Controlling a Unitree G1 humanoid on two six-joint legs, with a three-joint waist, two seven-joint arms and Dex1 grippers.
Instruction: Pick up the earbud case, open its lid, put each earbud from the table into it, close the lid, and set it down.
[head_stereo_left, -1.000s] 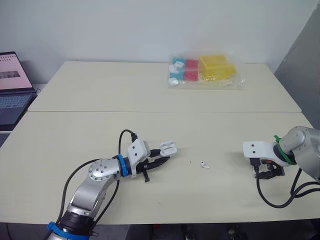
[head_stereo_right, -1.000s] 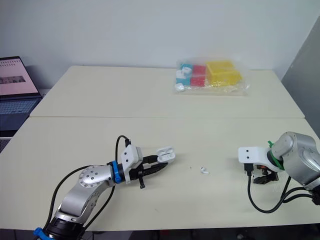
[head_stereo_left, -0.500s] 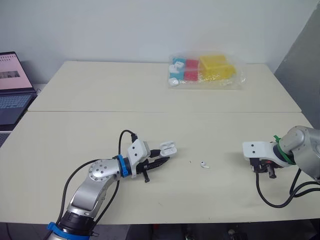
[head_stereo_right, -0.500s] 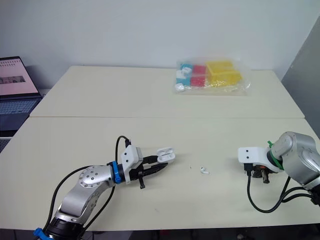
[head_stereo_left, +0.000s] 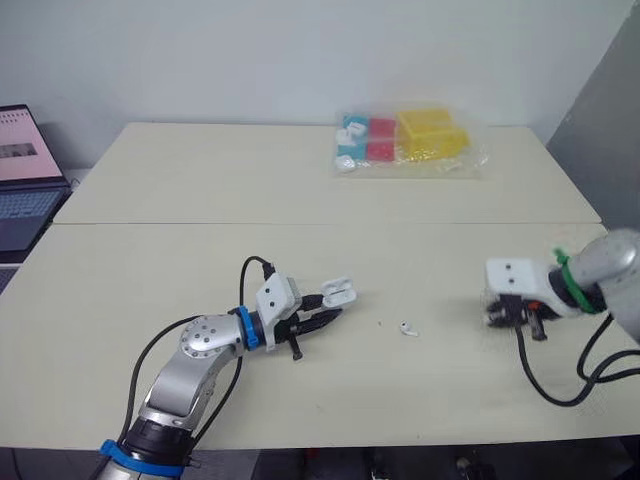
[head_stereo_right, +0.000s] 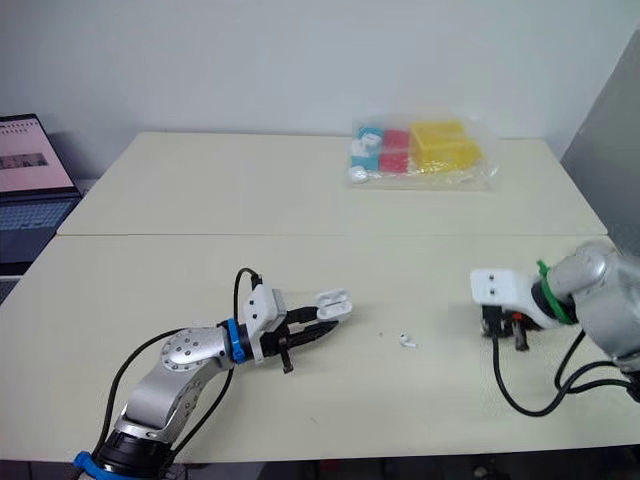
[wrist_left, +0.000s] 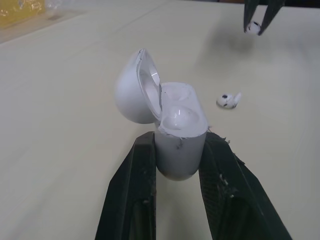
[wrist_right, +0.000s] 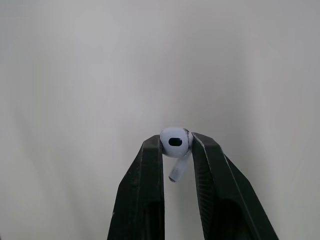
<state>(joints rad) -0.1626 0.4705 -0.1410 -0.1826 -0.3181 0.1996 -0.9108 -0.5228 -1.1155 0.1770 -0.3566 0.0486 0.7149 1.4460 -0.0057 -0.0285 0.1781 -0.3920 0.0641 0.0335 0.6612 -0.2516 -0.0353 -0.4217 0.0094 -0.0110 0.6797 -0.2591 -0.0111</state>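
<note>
Right gripper (wrist_right: 177, 149) sits higher and further inward than 1.0 s ago, pinching one earbud (wrist_right: 175, 141). Left gripper (wrist_left: 179, 141) stays clamped on earbud case (wrist_left: 180, 127), lid (wrist_left: 131, 95) open; case looks empty. Second earbud (head_stereo_left: 408, 329) lies on table (head_stereo_left: 200, 190) between grippers. Far bag (head_stereo_left: 478, 158) holds coloured boxes (head_stereo_left: 432, 132).

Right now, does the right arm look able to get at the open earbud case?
Probably yes: the left fingers hold the earbud case lid-open, and only tabletop and one loose earbud lie between.
</note>
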